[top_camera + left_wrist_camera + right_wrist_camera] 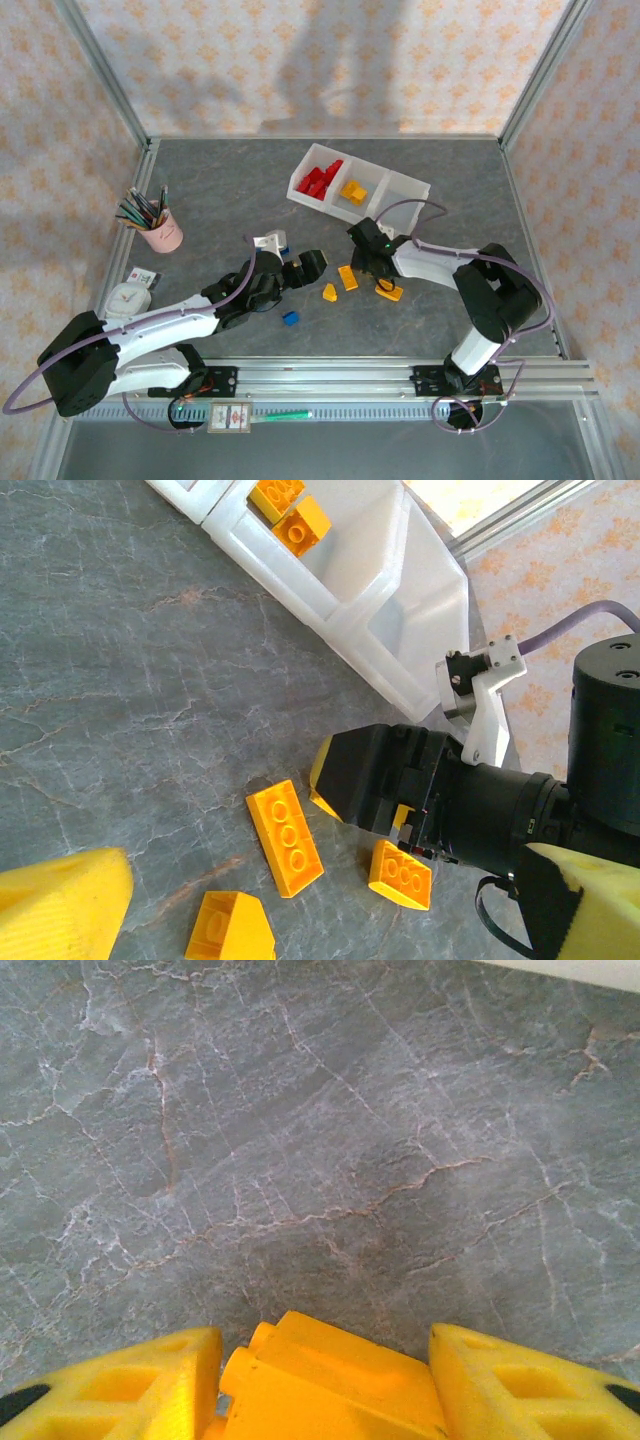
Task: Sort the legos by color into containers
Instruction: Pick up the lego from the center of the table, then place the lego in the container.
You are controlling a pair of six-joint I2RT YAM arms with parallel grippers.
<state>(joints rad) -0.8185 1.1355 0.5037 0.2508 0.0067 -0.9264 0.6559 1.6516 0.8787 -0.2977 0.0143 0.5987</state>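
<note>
Left pincer: fingers apart, nothing between. Blue brick at its 6 o'clock on counter; flat yellow plate at its 3 o'clock. Right pincer: closing on yellow brick, low over counter. Tray at its 12 o'clock.

Red bricks and orange bricks are sorted in the far tray; nearer, one orange brick is about to be pinched, and a blue brick is seen loose.

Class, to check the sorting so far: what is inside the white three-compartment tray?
Red bricks pile in the tray's left compartment, yellow-orange bricks lie in the middle, none shows in the right. Any bricks under the red pile are covered.
</note>
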